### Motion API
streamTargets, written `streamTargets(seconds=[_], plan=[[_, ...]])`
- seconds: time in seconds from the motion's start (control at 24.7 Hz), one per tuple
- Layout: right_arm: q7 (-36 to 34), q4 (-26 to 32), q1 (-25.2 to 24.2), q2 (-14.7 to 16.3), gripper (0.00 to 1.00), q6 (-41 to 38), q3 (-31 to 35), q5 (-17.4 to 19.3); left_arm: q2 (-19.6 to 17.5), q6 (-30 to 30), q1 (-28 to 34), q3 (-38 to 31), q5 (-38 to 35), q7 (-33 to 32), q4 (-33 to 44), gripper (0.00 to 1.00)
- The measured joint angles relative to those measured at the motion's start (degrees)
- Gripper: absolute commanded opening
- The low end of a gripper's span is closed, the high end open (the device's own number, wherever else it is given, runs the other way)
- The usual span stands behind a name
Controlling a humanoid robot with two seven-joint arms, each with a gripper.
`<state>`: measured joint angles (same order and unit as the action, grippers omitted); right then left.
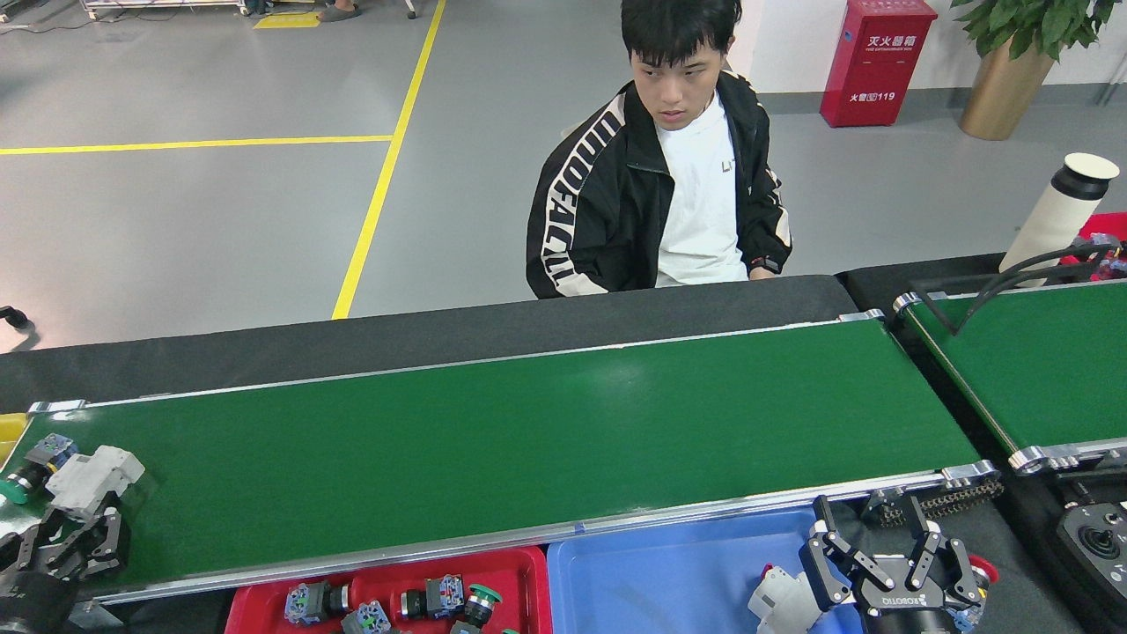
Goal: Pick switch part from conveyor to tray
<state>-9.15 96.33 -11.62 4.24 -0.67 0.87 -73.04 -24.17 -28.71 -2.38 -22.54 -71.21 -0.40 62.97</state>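
Observation:
The conveyor [528, 440] is the long green belt across the middle. At its left end lies a white blocky switch part [92, 475]. My left gripper [81, 521] comes in from the lower left, its fingers pressed against the near end of that part. A green-button switch part [31, 467] lies just left of it. The red tray [537, 563] in front of the belt holds several switch parts. My right gripper [870, 519] stands open over the right end of the blue tray [669, 572], with a white part [779, 599] lying beside it.
A person [669, 176] sits behind the belt, facing it. A second, smaller green belt [1039, 370] with a black cable lies at the right. A white cylinder [1057, 211] stands behind it. A yellow bin edge [9, 427] shows at far left.

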Motion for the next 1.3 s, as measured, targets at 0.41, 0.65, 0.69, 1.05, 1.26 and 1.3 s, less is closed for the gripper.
streamTargets(seconds=[0.41,0.65,0.69,1.05,1.26,1.3], plan=[[0.0,0.0,-0.1,0.0,1.00,0.0,0.0,0.1,6.5,-15.3,11.5,9.9,-0.3,-1.3,31.9,0.08],[0.0,0.0,-0.1,0.0,1.00,0.1,0.0,0.1,7.5,-16.1,9.4,33.3,-5.3,-2.2,37.3,0.08],[0.0,0.0,-0.1,0.0,1.00,0.1,0.0,0.1,8.3,-16.1,8.8,36.4,-7.3,-2.6,37.7,0.08],[0.1,0.0,-0.1,0.0,1.00,0.3,0.0,0.1,21.3,-16.1,8.1,44.0,-27.3,-3.9,36.0,0.37],[0.1,0.0,-0.1,0.0,1.00,0.2,0.0,0.1,23.1,-16.1,8.3,44.2,-31.5,-4.1,34.1,0.99],[0.1,0.0,-0.1,0.0,1.00,0.1,0.0,0.1,23.2,-16.1,8.6,44.2,-31.5,-4.1,34.1,0.99]])
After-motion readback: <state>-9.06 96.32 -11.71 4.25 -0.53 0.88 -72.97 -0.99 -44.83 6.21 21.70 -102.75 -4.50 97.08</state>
